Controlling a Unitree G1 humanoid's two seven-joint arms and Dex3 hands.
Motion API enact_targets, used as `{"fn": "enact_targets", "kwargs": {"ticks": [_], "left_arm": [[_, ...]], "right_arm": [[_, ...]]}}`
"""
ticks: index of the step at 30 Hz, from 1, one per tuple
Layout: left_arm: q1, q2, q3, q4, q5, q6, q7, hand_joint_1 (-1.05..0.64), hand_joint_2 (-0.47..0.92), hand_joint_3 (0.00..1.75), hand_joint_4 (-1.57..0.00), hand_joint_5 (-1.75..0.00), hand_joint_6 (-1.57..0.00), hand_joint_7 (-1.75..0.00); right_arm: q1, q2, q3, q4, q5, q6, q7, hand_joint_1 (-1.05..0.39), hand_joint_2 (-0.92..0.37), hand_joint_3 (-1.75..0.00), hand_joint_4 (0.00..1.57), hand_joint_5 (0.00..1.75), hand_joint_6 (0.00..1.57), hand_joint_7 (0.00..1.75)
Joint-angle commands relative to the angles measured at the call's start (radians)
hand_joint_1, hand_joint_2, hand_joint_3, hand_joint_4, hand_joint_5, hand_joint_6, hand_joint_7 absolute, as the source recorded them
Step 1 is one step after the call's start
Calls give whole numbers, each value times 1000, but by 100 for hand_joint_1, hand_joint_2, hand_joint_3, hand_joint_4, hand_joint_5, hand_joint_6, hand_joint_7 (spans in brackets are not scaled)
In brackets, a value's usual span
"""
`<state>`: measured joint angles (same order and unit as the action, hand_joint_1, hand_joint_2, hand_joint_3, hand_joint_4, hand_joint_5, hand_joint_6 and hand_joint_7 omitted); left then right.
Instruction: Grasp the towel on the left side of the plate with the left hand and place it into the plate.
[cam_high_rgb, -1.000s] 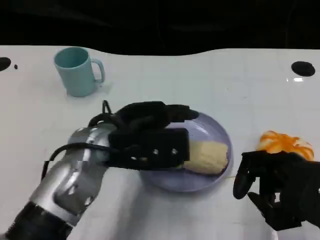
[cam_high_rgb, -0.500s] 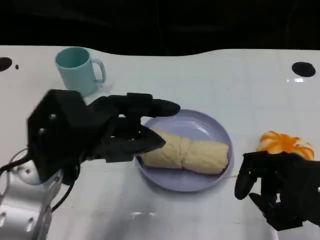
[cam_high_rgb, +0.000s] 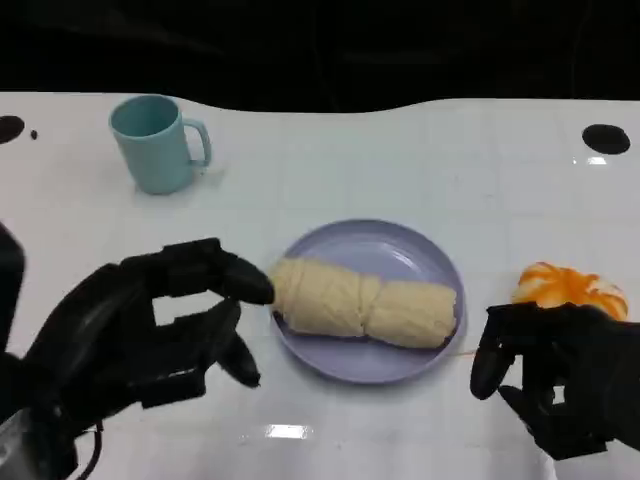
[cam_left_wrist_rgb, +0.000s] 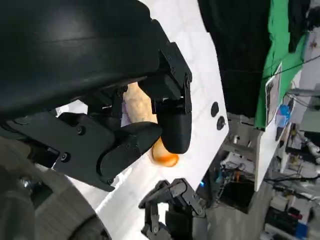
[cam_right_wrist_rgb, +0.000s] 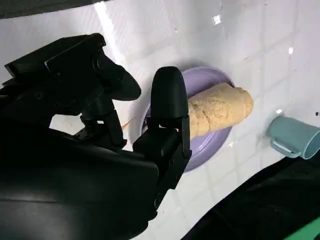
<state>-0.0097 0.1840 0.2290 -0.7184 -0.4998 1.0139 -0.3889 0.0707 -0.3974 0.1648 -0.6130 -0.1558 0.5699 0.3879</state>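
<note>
The rolled towel (cam_high_rgb: 365, 306) lies in the plate (cam_high_rgb: 410, 250), just beyond the fingertips of the left hand (cam_high_rgb: 140, 335), its long axis running from that hand across toward the right hand (cam_high_rgb: 560, 375). The left hand holds nothing, fingers apart and loosely curved. The right hand rests beside the plate, empty, fingers curled but parted.

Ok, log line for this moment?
towel: in plate | left hand: empty, beside plate | right hand: empty, idle
</note>
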Motion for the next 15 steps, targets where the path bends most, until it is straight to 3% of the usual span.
{"fn": "enact_targets", "kwargs": {"ticks": [1, 7, 15], "left_arm": [[51, 51, 14, -81, -27, 60, 53, -12, 66, 109, -78, -172, -70, -151], [93, 77, -57, -17, 15, -9, 74, -12, 60, 120, -79, -175, -66, -169], [76, 95, -110, 103, 42, -78, 69, -12, 57, 124, -80, -175, -64, -173]], "right_arm": [[17, -15, -29, 4, 18, -27, 6, 1, -60, -103, 73, 175, 71, 144], [42, -16, -48, 10, 25, -57, 7, 2, -59, -105, 72, 175, 70, 142], [50, -15, -68, 36, 43, -96, 7, 3, -58, -107, 74, 175, 69, 145]]}}
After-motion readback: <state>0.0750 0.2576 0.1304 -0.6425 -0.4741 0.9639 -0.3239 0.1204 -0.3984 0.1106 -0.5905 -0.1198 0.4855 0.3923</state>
